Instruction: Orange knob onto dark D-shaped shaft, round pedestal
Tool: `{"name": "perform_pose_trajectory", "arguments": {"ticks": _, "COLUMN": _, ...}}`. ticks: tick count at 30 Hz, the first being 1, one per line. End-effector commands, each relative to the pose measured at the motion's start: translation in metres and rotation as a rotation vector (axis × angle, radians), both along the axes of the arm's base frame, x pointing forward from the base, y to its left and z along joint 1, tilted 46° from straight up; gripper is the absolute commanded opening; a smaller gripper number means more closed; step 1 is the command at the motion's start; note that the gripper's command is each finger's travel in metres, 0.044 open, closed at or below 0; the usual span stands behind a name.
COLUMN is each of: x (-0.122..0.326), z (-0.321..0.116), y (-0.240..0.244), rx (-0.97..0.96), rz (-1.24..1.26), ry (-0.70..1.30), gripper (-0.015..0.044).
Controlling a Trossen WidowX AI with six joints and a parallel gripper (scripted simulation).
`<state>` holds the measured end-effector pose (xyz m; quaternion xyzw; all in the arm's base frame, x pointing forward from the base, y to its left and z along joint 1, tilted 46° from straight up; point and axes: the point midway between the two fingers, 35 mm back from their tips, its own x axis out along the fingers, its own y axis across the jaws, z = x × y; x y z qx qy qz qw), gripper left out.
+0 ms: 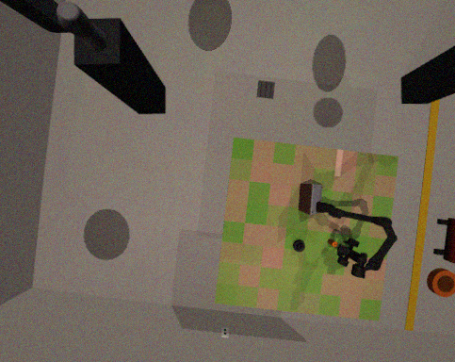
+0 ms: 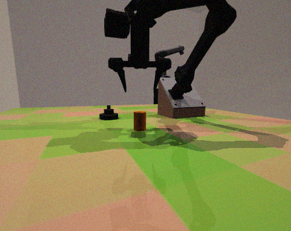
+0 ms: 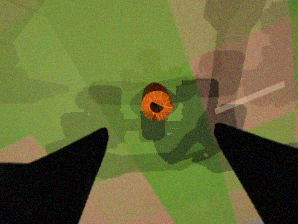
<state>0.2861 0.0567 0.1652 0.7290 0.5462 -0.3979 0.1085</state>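
The orange knob [image 1: 334,244] [image 2: 140,121] [image 3: 159,98] stands upright on the patchwork mat. Its top hole shows dark in the wrist view; its flat edge seems to face the upper right there. My gripper [image 1: 348,252] [image 2: 140,97] [image 3: 161,130] is wide open and empty, pointing down. Its fingertips are above the knob's top, one to each side in the exterior view. The dark round pedestal [image 1: 299,245] [image 2: 108,116] stands apart from the knob, to its left in the top and exterior views, with its bare thin shaft [image 2: 108,107] upright on top. The pedestal is outside the wrist view.
The arm's wedge-shaped base block [image 1: 305,198] [image 2: 165,103] stands behind the knob and to the right in the exterior view. The arm arches over from it. A pale strip [image 1: 339,163] [image 3: 250,97] lies on the mat. Arm shadows cross the mat around the knob.
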Motion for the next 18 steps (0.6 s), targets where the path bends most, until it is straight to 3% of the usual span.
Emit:
{"name": "perform_pose_trajectory", "arguments": {"ticks": 1, "x": 0.0, "z": 0.0019, "y": -0.0005, "rx": -0.001, "rz": 0.042, "ry": -0.058, "gripper": 0.044}}
{"name": "perform_pose_trajectory", "arguments": {"ticks": 18, "x": 0.0002, "z": 0.0008, "y": 0.0007, "rx": -0.153, "rz": 1.185, "ry": -1.223, "gripper": 0.044}}
